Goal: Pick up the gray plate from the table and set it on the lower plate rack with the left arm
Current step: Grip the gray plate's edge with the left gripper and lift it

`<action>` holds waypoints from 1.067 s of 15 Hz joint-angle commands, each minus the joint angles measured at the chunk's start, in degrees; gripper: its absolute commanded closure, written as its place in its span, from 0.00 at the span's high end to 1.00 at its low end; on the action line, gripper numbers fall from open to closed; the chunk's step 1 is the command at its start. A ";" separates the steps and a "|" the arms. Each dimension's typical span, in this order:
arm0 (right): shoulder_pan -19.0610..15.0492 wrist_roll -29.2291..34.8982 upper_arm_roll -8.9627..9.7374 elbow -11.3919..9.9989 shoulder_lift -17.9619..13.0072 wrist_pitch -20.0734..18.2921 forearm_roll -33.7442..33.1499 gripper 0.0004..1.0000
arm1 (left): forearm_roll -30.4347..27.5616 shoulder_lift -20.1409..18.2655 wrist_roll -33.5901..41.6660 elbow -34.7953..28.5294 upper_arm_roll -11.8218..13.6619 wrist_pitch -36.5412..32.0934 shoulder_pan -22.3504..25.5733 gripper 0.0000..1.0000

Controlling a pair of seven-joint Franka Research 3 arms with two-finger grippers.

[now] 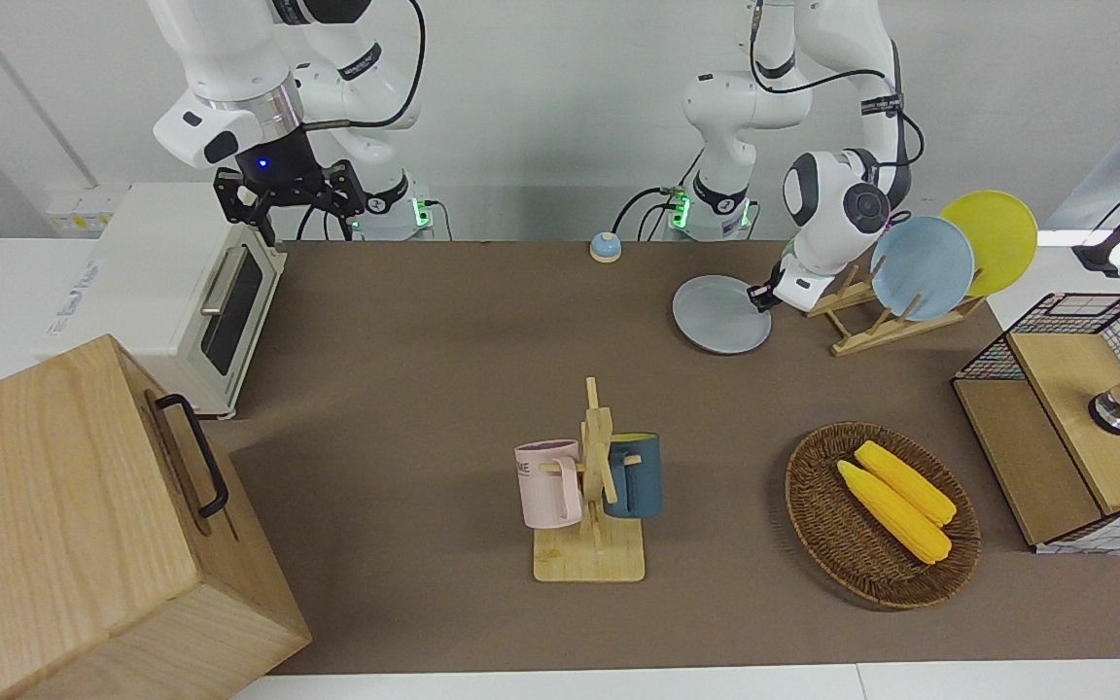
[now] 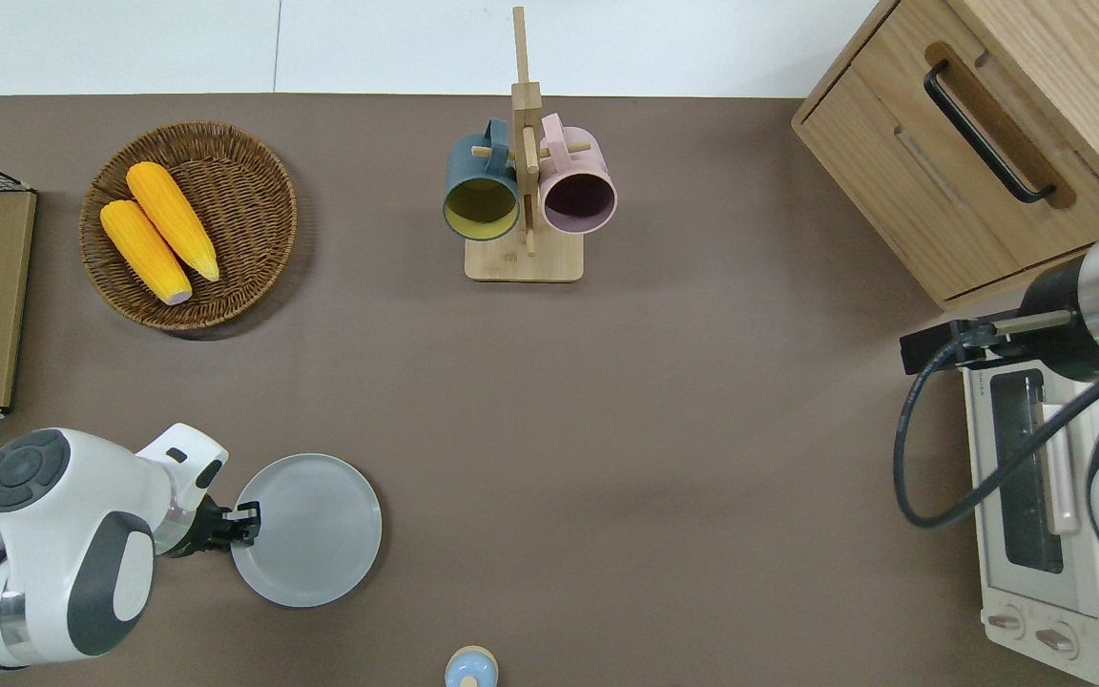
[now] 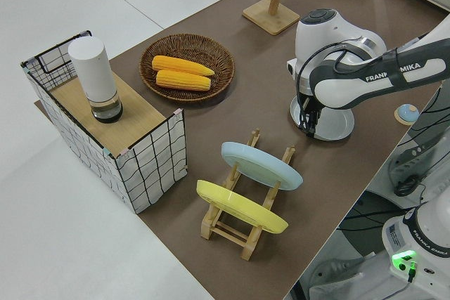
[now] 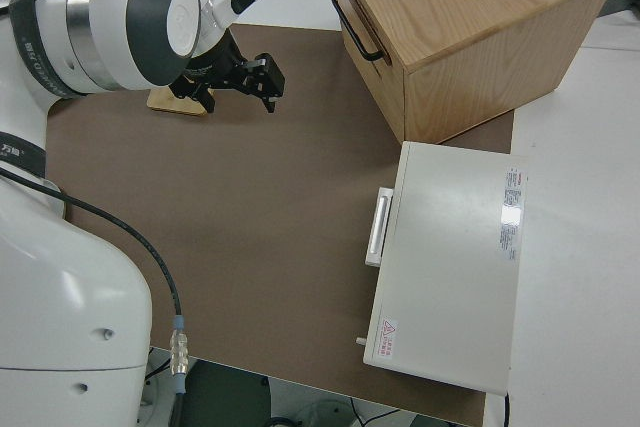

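Matte brown tabletop with white edges. Round pale gray plate lies flat on it, toward the left arm's end. Left gripper is down at the plate's rim on the side facing the rack, fingers apparently pinching that rim; plate body extends away from it toward the table's middle. Slanted light-wood plate rack sits just beside the plate at the left arm's end, so the carry looks short. Rack holds a light blue plate and a yellow plate in its upper slots; lower slots look free. Round woven basket holds two yellow corn cobs. Right arm is parked, its gripper spread.
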 commanded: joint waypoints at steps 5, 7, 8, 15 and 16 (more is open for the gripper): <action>-1.50 0.80 1.38 0.59 -0.11 -0.98 -0.20 0.98 | -0.21 -0.52 -0.63 1.15 0.47 0.49 -0.25 0.00; -1.50 0.80 1.38 0.59 -0.11 -0.98 -0.12 0.98 | -0.21 -0.78 -0.63 2.47 1.08 -0.56 -0.07 0.00; -1.50 0.80 1.38 0.59 -0.11 -0.98 -0.12 0.98 | -0.21 -1.04 -0.45 3.08 1.17 -1.01 -0.07 0.00; -1.50 0.80 1.38 0.59 -0.11 -0.98 -0.12 0.98 | 0.49 -2.80 -0.54 8.17 1.26 -7.23 0.19 0.00; -1.50 0.80 1.38 0.59 -0.11 -0.98 -0.20 0.98 | 1.19 -3.07 -0.63 9.49 1.43 -9.08 0.19 0.00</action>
